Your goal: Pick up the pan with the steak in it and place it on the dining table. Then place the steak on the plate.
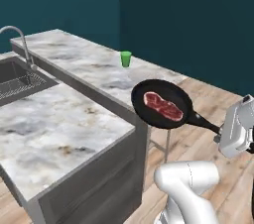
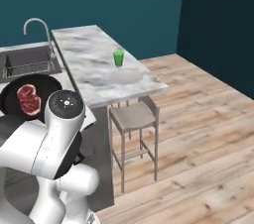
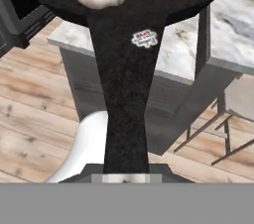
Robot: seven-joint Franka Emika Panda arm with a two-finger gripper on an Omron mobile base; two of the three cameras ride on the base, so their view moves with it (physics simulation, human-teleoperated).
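Half done at best: gripper (image 1: 222, 131) clamped on the pan (image 1: 161, 103) handle, steak (image 1: 162, 105) inside, pan held airborne beside the table (image 1: 94, 64) edge. Plate (image 2: 125, 76), probably, near the green cup (image 2: 118, 58); both placements remained.

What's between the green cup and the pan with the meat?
A translucent plate on the marble of the dining table, seen from the left base view, between the green cup and the pan.
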